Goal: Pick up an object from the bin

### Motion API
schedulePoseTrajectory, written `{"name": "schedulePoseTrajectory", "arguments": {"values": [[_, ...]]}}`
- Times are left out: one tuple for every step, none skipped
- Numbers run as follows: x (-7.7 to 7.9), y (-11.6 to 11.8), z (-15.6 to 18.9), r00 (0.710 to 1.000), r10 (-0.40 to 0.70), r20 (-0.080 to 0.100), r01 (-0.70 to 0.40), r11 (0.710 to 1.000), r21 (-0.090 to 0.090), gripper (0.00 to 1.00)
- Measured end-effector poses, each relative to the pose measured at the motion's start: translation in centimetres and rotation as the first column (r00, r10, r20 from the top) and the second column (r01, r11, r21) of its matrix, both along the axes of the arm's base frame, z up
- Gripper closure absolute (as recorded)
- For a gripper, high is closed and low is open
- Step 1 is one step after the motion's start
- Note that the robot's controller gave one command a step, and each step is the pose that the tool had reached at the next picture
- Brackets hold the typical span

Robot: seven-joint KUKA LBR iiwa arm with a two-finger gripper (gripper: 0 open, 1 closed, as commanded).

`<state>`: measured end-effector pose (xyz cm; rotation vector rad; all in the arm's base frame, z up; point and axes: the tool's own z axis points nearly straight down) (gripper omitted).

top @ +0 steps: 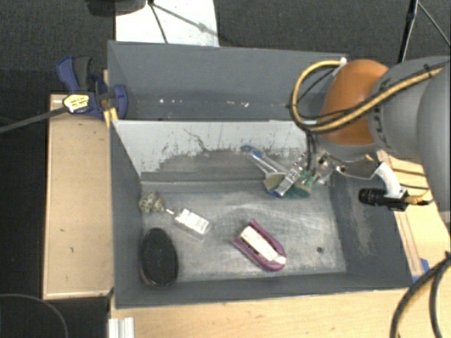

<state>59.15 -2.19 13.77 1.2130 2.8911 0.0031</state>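
So you're well into this one, going by what's visible. Your gripper (301, 177) is down low inside the grey metal bin (211, 83), right at the pale olive head of a thin blue-handled brush-like tool (264, 166). The handle of that tool runs away from the gripper up and to the left, toward the back wall. There's also a small teal-green bit (304, 189) just under the gripper, but I can't say what it is or whether it belongs to the tool.

Honestly I can't tell whether the gripper is open or closed, or whether it's gripping the tool or just sitting against it, so I'd call the grasp unconfirmed. Nothing looks lifted off the floor yet, so the grip check and the lift are what's left.

The rest sits well away, to the gripper's lower left:
- a purple and white oblong thing (261, 246), the nearest
- a small clear plastic block (192, 222)
- a crumpled greyish scrap (149, 203)
- a black oval pad (158, 257), the farthest off
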Motion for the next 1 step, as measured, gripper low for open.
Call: {"name": "schedulePoseTrajectory", "arguments": {"values": [[0.10,-0.04,2.77,1.000,0.009,-0.001,-0.009,1.000,0.000,1.00]]}}
